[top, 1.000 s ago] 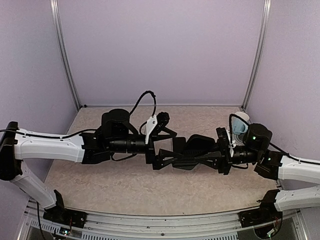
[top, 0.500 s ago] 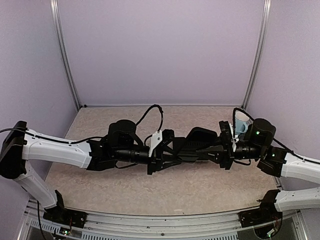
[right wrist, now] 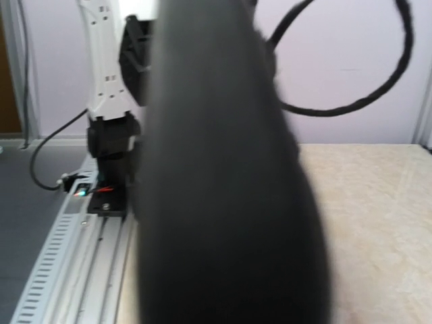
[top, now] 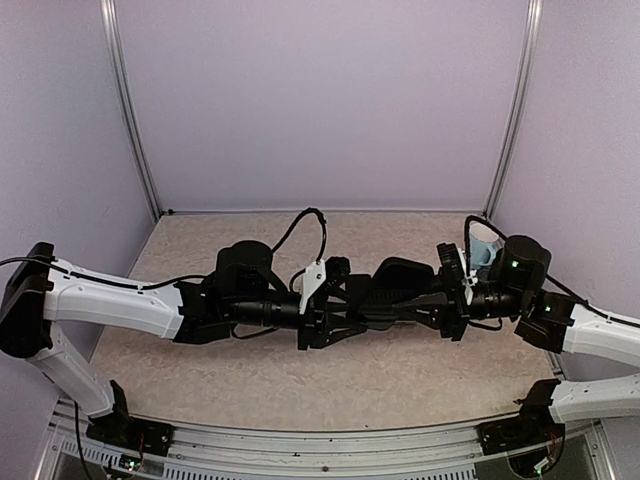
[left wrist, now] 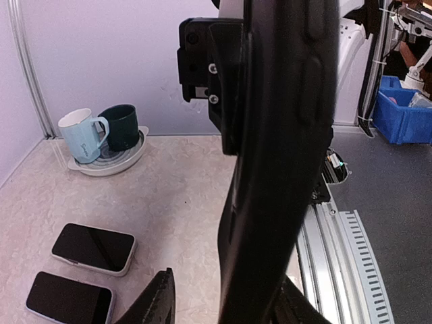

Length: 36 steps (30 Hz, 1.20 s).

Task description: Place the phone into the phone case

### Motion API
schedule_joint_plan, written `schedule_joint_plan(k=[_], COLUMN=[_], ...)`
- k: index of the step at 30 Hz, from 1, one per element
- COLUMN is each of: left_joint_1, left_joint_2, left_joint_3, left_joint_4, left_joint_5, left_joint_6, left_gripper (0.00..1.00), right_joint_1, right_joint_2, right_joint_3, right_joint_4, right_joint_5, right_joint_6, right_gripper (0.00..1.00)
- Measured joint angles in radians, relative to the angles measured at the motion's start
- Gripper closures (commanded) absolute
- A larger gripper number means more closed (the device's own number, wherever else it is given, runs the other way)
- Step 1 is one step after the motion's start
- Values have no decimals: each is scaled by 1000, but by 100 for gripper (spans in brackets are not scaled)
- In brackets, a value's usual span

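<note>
lilac walls point(top: 320, 100) enclose a beige tabletop point(top: 300, 385) holding two phones point(left wrist: 94, 248).

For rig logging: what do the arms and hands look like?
White shells, black joints on the left arm and right arm. The left hand and right hand are black, the left with a white plate. A black cable loops over its wrist.

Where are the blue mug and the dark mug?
Light blue ceramic mug point(left wrist: 79, 140): left wrist view, on its side wall.
Dark green ceramic mug point(left wrist: 125, 126): left wrist view, on its side wall.
</note>
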Motion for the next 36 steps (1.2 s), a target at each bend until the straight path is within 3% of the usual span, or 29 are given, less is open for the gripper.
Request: schedule_joint_plan(k=[8,12,16,19,21,24,26,27,36], left_joint_1=[-7,-9,-9,-10,-11,-13,-16,-16,-21], left_joint_2=[5,5,5,4,4,10,21,25,44], left_joint_3=[41,45,46,50,61,94,117,123,128], left_joint_4=[35,44,63,88,97,106,116,118,137], left_joint_5=[-6,5,17,21,24,31,43,48,53], left_joint_6=[-13,-18,-40,-59,-76,-107,-126,-136,-143], left_gripper=[52,24,18,26,38,78,96,100,100], right_joint_1=[0,0,0,0,0,0,0,-1,-3], right_joint_2=[16,27,41,48,52,53,53,52,34], right_joint_3=[41,51,58,59,60,66,69,72,73], right_joint_4=[-47,-82,-114,-134,-141,-151,-151,-151,-190], right_joint_5=[-24,-28,-28,-32,-32,-33,-29,-27,-15], right_joint_6=[-16,-31,-45,-51,-54,-58,-58,-58,-45], right_gripper=[100,100,100,100,100,100,100,100,100])
